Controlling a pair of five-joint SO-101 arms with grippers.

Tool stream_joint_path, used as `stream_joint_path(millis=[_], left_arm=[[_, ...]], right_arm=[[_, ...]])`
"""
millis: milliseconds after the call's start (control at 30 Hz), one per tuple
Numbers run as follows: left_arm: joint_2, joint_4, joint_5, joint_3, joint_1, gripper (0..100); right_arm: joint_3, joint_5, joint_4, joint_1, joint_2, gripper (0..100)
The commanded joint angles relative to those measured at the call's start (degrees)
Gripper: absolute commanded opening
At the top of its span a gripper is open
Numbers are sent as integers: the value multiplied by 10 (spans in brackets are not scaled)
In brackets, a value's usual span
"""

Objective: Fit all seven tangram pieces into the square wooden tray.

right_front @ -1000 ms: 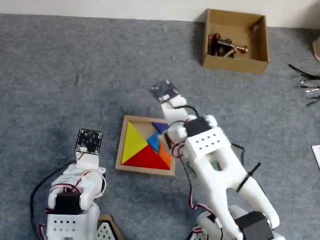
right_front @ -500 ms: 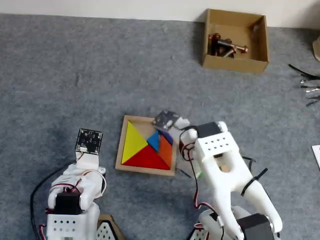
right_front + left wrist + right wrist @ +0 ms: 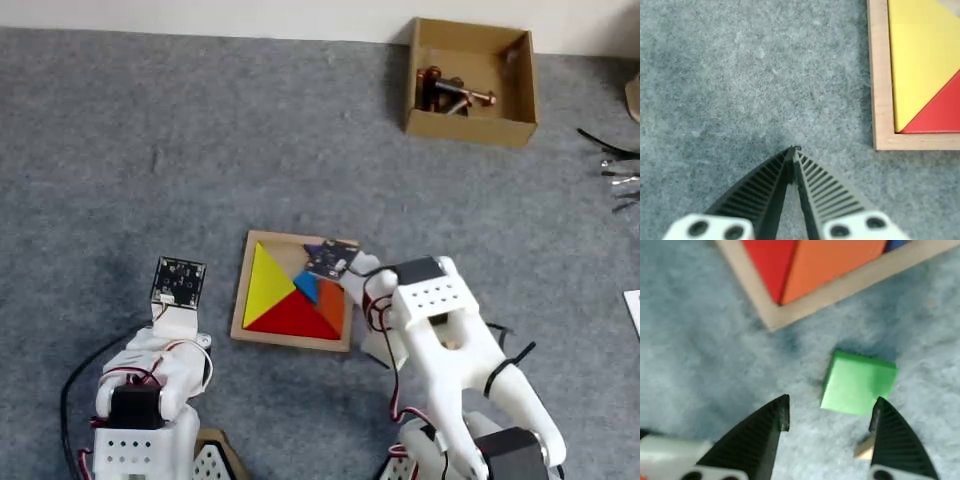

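Note:
The square wooden tray (image 3: 240, 300) lies on grey carpet and holds a yellow triangle (image 3: 265, 282), a red triangle (image 3: 290, 315), a blue piece (image 3: 307, 288) and an orange piece (image 3: 333, 305). My right arm (image 3: 430, 300) hangs over the tray's right side. My right gripper (image 3: 832, 415) is open just above the carpet, outside a tray corner (image 3: 771, 320). A green square (image 3: 858, 382) lies flat between and just ahead of its fingertips. My left gripper (image 3: 792, 149) is shut and empty, on the carpet left of the tray (image 3: 880, 100).
A cardboard box (image 3: 470, 120) with copper-coloured metal parts stands at the back right. Loose cables (image 3: 615, 165) lie at the right edge. A small tan bit (image 3: 865, 447) lies by one right finger. Open carpet stretches left of and behind the tray.
My right arm has drawn back toward the near side; its wrist went from beyond the tray's far edge to over the tray's far right corner. The left arm has kept still.

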Motion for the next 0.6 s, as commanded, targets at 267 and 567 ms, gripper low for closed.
stream_joint_path(millis=[267, 567], left_arm=[[-3, 3, -3, 11, -5, 5], [-3, 3, -3, 11, -5, 5]], right_arm=[[64, 6, -95, 19, -18, 249], [61, 3, -94, 19, -23, 245]])
